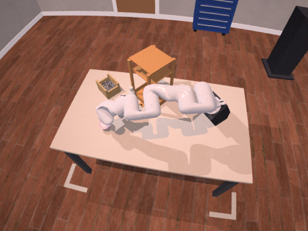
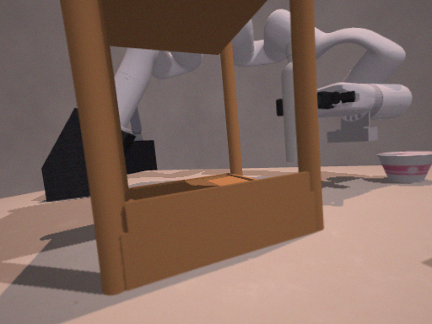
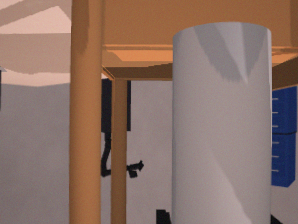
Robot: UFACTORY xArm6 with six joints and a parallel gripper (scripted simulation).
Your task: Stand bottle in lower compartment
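The white bottle (image 2: 288, 114) hangs upright, cap up, a little above the table. My gripper (image 2: 291, 105) is shut on the bottle's middle from the side. In the exterior view the bottle stands behind the right front post (image 2: 305, 105) of the orange shelving unit (image 1: 151, 72), outside its frame. The lower compartment's floor (image 2: 211, 181) lies behind the tall front lip (image 2: 219, 219), with nothing on the part I can see. In the wrist view the bottle (image 3: 222, 130) fills the right side, with a shelf post (image 3: 87, 125) to its left. From above, only the cap (image 1: 131, 89) shows past the arm.
A pink-striped bowl (image 2: 407, 165) sits on the table under the wrist, also seen from above (image 1: 104, 126). A small wooden crate (image 1: 108, 85) stands left of the shelving unit. The black robot base (image 1: 218, 112) is at the table's right.
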